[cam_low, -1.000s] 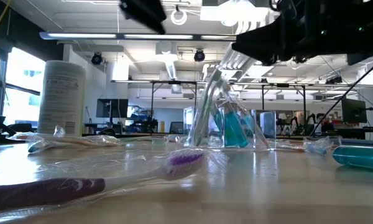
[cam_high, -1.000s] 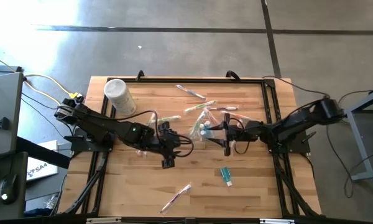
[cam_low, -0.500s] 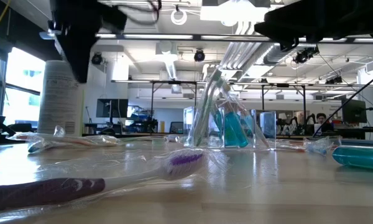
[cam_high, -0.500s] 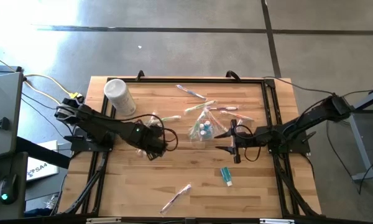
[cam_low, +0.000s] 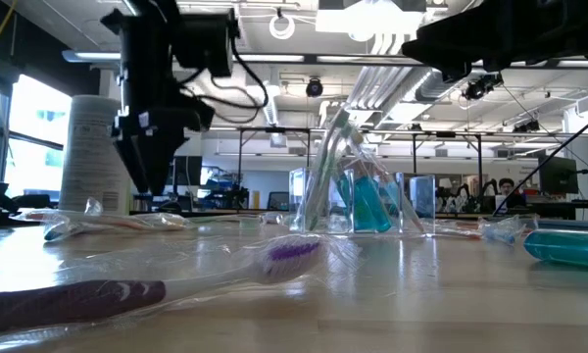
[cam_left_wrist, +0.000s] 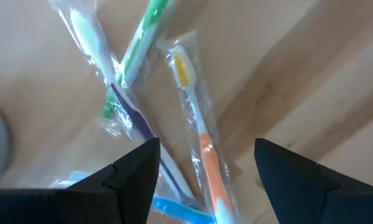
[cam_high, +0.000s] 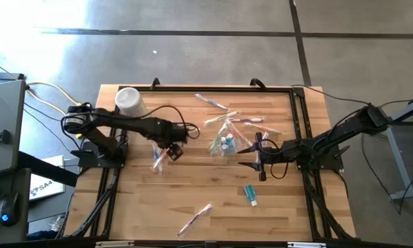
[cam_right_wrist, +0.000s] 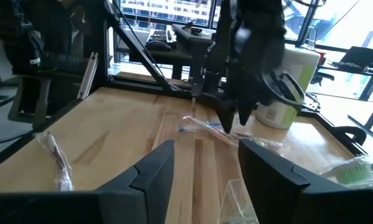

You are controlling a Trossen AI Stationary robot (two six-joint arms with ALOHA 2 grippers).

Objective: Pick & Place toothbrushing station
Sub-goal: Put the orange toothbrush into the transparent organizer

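Note:
The clear toothbrushing station (cam_high: 224, 142) stands on its base at the table's middle, with teal and white items inside; it also shows in the low view (cam_low: 358, 196). My right gripper (cam_high: 243, 157) is open and empty, level, just right of the station and apart from it. My left gripper (cam_high: 173, 151) is open and points down above a cluster of wrapped toothbrushes (cam_left_wrist: 196, 130) left of the middle, touching none. In the low view my left gripper (cam_low: 152, 167) hangs clear above the table.
A white cylindrical tub (cam_high: 129, 102) stands at the far left. Wrapped toothbrushes lie behind the station (cam_high: 224, 118) and near the front edge (cam_high: 195, 219). A teal tube (cam_high: 250, 195) lies front right. A black rail frames the table's far edge and sides.
My left gripper has gone from the table's middle toward the left and far edge, and now hangs over the wrapped toothbrushes. My right gripper has drawn back a little from the station toward the right edge, then kept still. The station has not moved.

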